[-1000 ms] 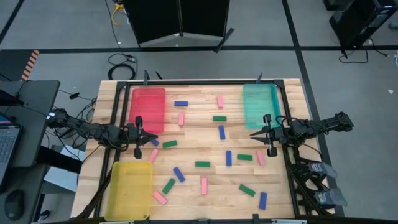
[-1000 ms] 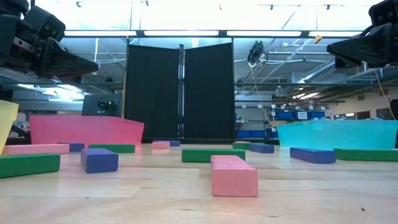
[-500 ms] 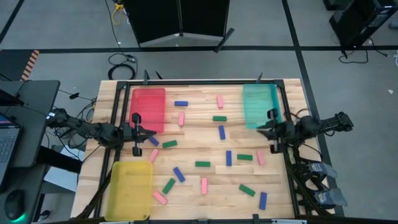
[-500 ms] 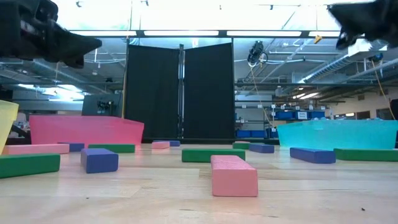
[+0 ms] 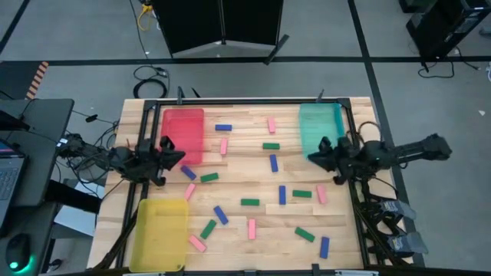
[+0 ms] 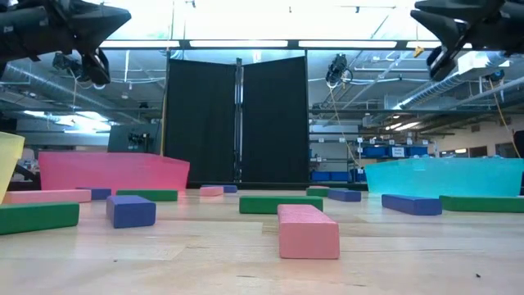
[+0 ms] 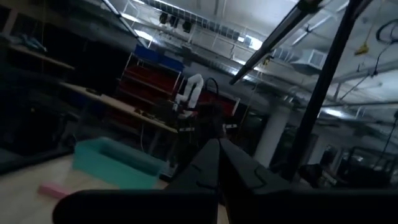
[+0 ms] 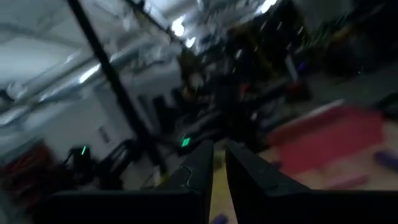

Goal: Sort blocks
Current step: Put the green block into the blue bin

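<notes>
Hovering above table (image 5: 245, 230), both empty: left gripper (image 5: 165, 153) fingers together, right gripper (image 5: 326, 153) slightly open; no legible writing.

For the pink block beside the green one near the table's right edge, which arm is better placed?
The right. The right gripper hangs by the teal tray, on the same side as that pink block; the left gripper is across the table by the red tray.

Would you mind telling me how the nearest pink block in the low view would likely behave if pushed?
The pink block looks rigid and flat-sided, so it should probably slide, not roll. Lying low on the wooden table, it seems unlikely to tip.
</notes>
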